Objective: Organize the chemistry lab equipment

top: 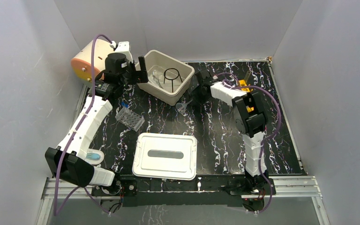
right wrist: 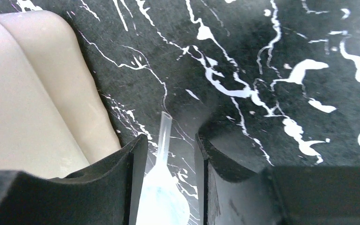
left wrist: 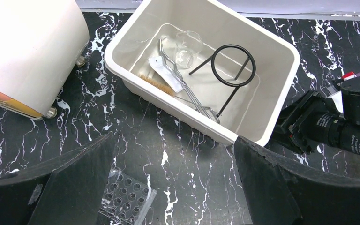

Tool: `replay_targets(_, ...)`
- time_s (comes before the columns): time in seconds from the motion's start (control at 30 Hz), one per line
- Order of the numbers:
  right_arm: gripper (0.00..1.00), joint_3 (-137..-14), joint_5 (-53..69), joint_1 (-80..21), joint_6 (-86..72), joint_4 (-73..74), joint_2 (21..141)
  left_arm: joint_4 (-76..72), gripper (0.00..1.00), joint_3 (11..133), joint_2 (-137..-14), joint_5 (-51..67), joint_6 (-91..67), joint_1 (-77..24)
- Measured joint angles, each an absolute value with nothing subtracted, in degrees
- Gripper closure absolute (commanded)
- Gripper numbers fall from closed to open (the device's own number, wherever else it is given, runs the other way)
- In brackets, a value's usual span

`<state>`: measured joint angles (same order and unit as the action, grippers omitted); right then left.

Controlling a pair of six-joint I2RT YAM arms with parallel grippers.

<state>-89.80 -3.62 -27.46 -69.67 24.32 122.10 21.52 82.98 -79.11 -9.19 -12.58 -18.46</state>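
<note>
Left arm: I have it reaching from its base up the left side of the table. The left gripper (left wrist: pixel 173 143) hangs with its jaws wide apart and empty, just short of the near wall of the cream bin (left wrist: pixel 281 61). Right arm: it rises from its base, folds at the elbow, and reaches left. The right gripper (right wrist: pixel 169 138) is low over the mat, its fingers (right wrist: pixel 138 168) standing close on either side of the clear funnel (right wrist: pixel 161 201), whose stem points toward the wrist. I cannot tell whether the pads actually press on it. The bin holds the black wire ring stand (left wrist: pixel 201 66), metal forceps (left wrist: pixel 198 103), clear beaker (left wrist: pixel 187 47) and tan-bristled brush (left wrist: pixel 155 83). A clear well tray (top: pixel 130 118) lies on the mat between the bin and the white lid (top: pixel 165 156). The surface is a black mat (top: pixel 215 136) with white veining, enclosed by plain pale grey walls (top: pixel 23 93). A cream cylinder (top: pixel 91 61) stands at the far left corner. The grey strip on the lid is too small to read.
</note>
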Motion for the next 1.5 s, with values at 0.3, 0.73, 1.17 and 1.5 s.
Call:
replay_targets(0.3,0.66,-96.03,-0.51,-27.51,-70.54,27.97,126.41,21.52,0.02,82.96,-79.11,-10.15,-12.21,-19.31)
replay_targets(0.73,0.99,-98.78,0.27,-27.53,-64.60,30.24,127.90,21.50,0.02,82.96,-79.11,-10.70,-11.57,-20.40)
replay_targets(1.17,1.00,-89.12,-0.03,-27.38,-47.55,20.64,109.06,20.75,0.02,82.96,-79.75,3.84,-13.65,-20.93)
replay_targets(1.5,1.00,-88.14,14.22,-27.22,-37.04,8.19,99.33,11.35,0.15,82.85,-84.29,23.59,-25.63,-21.96)
